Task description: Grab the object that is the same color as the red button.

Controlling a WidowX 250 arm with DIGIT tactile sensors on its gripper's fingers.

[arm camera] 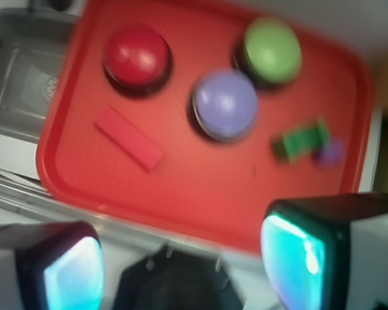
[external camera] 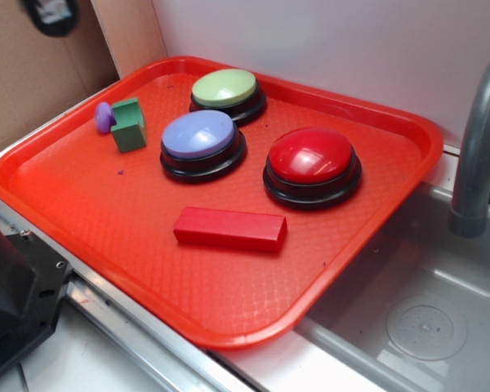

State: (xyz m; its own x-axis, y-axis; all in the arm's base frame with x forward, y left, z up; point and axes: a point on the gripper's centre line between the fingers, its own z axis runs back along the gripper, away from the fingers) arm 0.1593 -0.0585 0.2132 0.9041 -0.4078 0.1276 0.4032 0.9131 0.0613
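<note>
The red block (external camera: 230,229) is seen lying flat on the red tray (external camera: 82,196), just in front of the red button (external camera: 313,166) and apart from it. A lilac button (external camera: 202,144), a green button (external camera: 227,93), a green cube (external camera: 129,125) and a small purple piece (external camera: 104,118) are set farther back. The pincer (arm camera: 181,265) is held wide and empty, clear of the tray. A grey sink (external camera: 425,310) and faucet (external camera: 478,139) are seen alongside.

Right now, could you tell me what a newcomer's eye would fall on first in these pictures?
The big red tray beside the sink dominates, with three domed buttons on it: a green button at the back, a lilac button in the middle and a red button nearest the sink. In front of them lies a flat red block, and a green cube sits near the tray's far left. The gripper hangs open above the tray's edge.
</note>
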